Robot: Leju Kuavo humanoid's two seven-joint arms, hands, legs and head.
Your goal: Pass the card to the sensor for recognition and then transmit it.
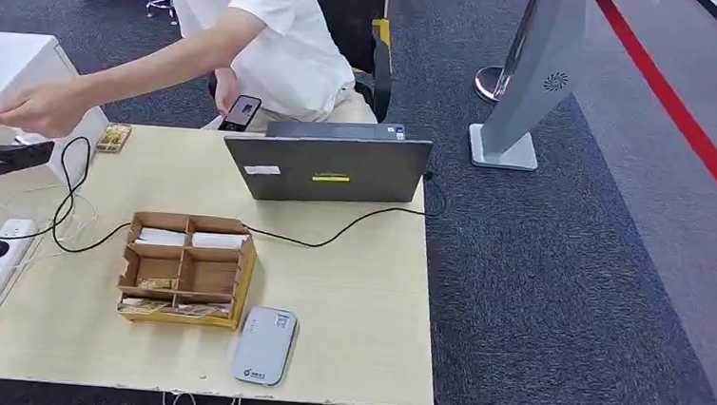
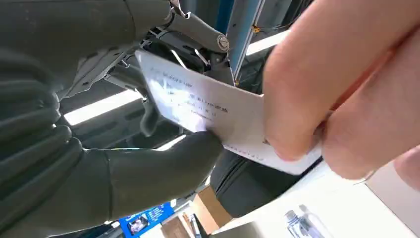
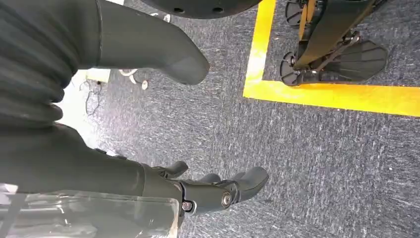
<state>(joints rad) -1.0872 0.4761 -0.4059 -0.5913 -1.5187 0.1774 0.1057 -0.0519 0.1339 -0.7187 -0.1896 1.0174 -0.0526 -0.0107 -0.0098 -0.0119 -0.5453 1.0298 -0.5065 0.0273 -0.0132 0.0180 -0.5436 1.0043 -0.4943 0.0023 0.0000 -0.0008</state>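
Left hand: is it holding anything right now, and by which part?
The left hand pinches the white card at one end; a person's hand grips the opposite end. The right hand holds nothing.

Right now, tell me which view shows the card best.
The left wrist view: the card is seen up close, pinched between the left robot hand and a person's hand. In the head view it is a sliver at the left edge. The right wrist view faces carpet.

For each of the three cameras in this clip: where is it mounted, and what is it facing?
Head view: high on the body, looking down at the table, sensor and a person's hand.
Left wrist view: behind the left hand, facing the card.
Right wrist view: behind the right hand, facing carpet.
Shared: head and left wrist both show the person's hand.
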